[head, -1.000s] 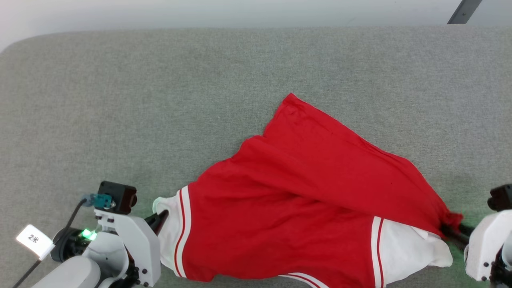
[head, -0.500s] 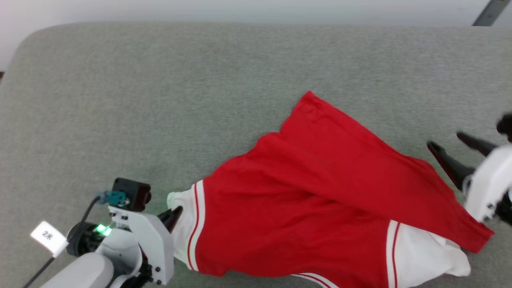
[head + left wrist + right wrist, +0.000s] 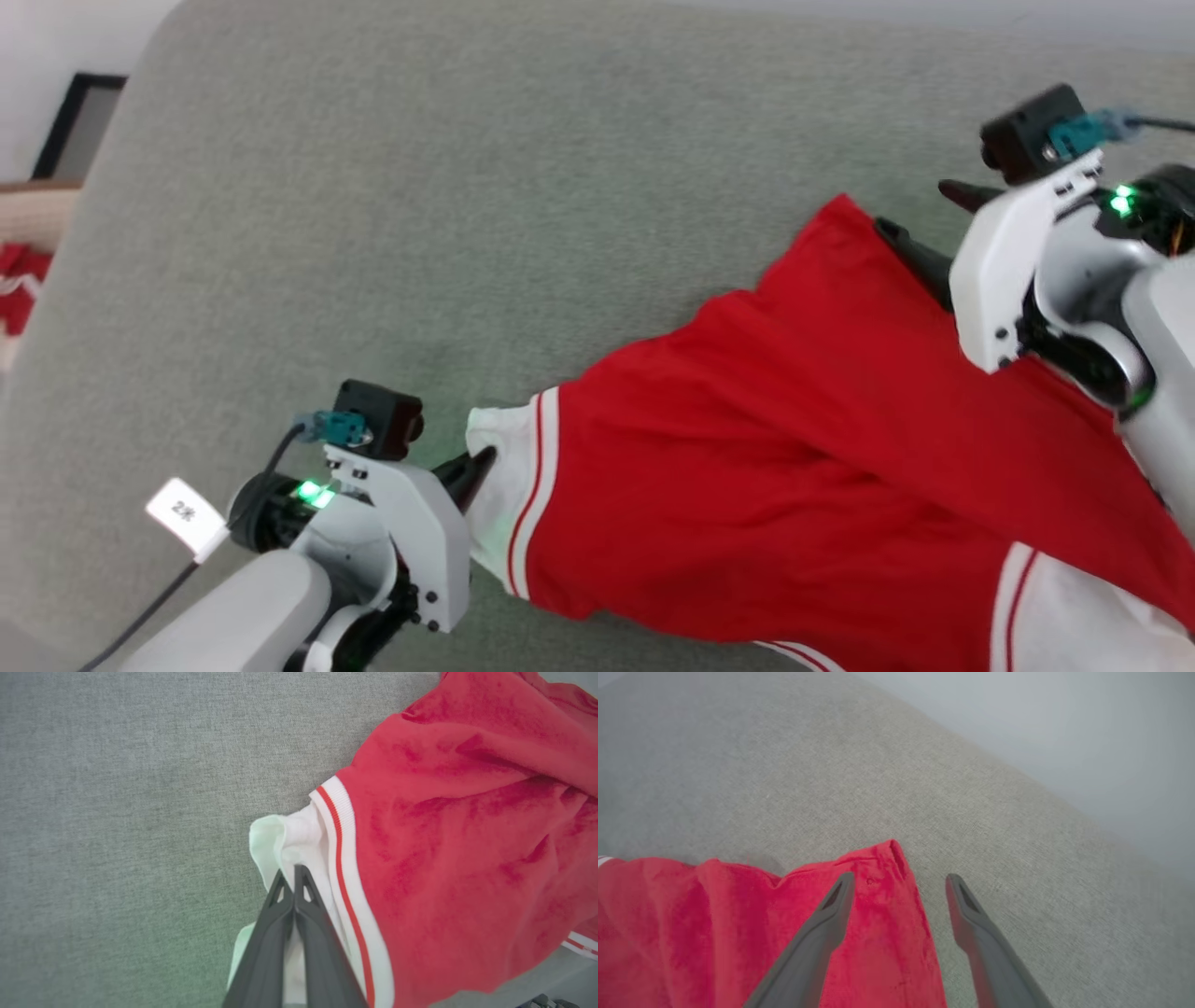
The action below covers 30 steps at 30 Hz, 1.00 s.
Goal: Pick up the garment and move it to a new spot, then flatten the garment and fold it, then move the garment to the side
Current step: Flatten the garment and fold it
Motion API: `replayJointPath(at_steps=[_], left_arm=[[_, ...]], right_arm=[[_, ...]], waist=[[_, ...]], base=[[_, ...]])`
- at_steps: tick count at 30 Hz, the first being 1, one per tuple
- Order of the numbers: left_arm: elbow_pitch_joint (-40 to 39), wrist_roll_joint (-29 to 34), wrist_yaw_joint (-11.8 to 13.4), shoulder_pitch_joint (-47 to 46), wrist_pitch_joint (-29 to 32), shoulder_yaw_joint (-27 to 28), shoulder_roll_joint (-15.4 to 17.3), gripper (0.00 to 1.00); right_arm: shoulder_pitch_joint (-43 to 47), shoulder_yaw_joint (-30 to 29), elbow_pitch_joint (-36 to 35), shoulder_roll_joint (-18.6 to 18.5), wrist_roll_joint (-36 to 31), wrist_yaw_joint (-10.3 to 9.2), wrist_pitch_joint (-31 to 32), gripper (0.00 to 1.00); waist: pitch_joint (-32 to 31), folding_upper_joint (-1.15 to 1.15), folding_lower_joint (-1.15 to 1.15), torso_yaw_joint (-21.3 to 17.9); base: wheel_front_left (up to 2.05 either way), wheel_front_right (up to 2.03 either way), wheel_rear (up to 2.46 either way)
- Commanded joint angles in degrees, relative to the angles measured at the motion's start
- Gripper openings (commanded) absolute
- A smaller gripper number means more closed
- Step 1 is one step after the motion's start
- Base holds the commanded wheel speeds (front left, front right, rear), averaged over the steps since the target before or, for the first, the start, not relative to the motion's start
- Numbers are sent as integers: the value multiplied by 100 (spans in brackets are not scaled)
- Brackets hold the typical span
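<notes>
Garment (image 3: 747,448) lies rumpled on the grey table (image 3: 373,187), its red body in loose folds, with a white sleeve (image 3: 299,844) at the near left end and a pointed red corner (image 3: 892,851) at the far end. Your left gripper (image 3: 294,870) is clamped on that sleeve, fingers pressed together. Your right gripper (image 3: 900,877) stands wide over the far corner, one finger above red cloth and the other above bare table; it is not yet touching the fabric. This looks like the flattening step. Lower the right gripper so the corner's edge sits between its fingers, close on it, then draw away from the left to pull out the folds. Pinch too deep and you may gather extra layers.
</notes>
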Motion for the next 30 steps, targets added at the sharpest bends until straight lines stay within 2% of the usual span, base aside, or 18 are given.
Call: replayJointPath(at_steps=[1, 8, 15, 16, 17, 20, 24, 30], left_arm=[[37, 36, -33, -63, -43, -18, -49, 0], [318, 65, -220, -251, -124, -100, -299, 0], [567, 49, -361, -352, -208, -143, -452, 0], [597, 44, -368, -367, -223, -143, -464, 0], [631, 40, -373, -379, -229, -145, -478, 0], [712, 25, -416, -417, -216, -147, -487, 0], [750, -70, -452, -498, -111, -81, -403, 0], [602, -178, -344, -821, 333, 111, -49, 0]], right_arm=[[-123, 120, 157, 23, 82, -9, -27, 100], [-972, 1116, 1389, 42, 391, -9, 119, 100], [-1233, 1895, 2157, 58, 1047, -9, 628, 100], [-1224, 2004, 2248, 50, 1150, -9, 759, 70], [-1237, 2070, 2353, 30, 1241, -9, 851, 0], [-1327, 2182, 2584, -3, 1402, -10, 949, 0], [-1567, 2226, 2699, -30, 1527, -11, 710, 0], [-1874, 2308, 2406, -208, 1634, -10, 47, 0]], waist=[[182, 0, 0, 241], [342, 0, 0, 566], [425, 0, 0, 742], [431, 0, 0, 752], [434, 0, 0, 760], [420, 0, 0, 757], [322, 0, 0, 659], [35, 0, 0, 363]], base=[[0, 0, 0], [0, 0, 0], [0, 0, 0], [0, 0, 0], [0, 0, 0], [0, 0, 0], [0, 0, 0], [0, 0, 0]])
